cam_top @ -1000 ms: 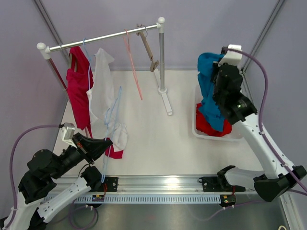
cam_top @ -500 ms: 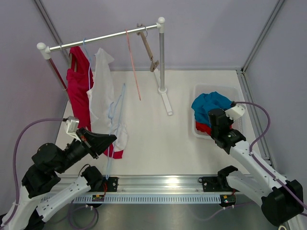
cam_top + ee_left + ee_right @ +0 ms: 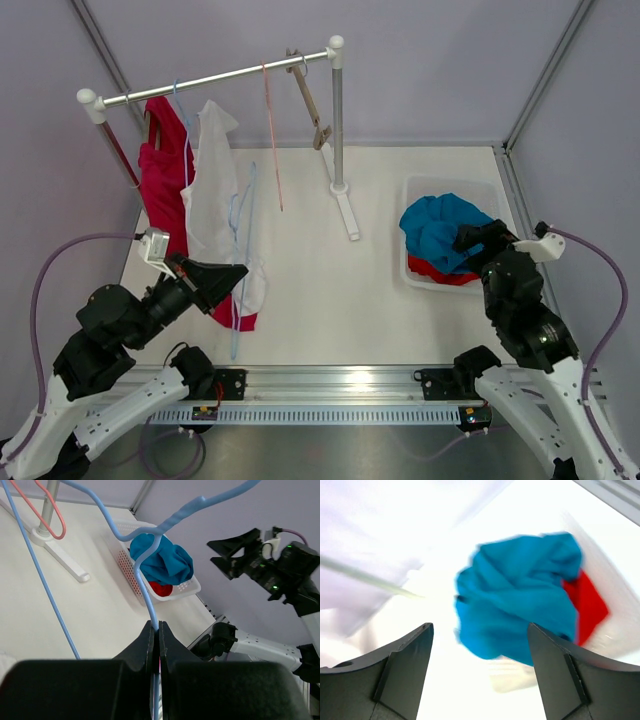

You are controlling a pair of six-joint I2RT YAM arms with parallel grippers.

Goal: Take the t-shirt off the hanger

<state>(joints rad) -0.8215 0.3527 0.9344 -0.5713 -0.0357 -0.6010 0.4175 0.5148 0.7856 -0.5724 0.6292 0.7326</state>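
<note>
Left wrist view: your left gripper (image 3: 154, 628) clamps the light-blue wire hanger (image 3: 200, 501). The blue cotton t-shirt (image 3: 165, 560) lies inside the white perforated plastic basket (image 3: 122, 560), and the right gripper (image 3: 479, 630) gapes empty above it. Steady the hanger.

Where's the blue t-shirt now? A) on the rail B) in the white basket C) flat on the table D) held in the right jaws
B: the blue t-shirt lies bunched in the white basket over a red garment; the right gripper is open, holding nothing.
</note>
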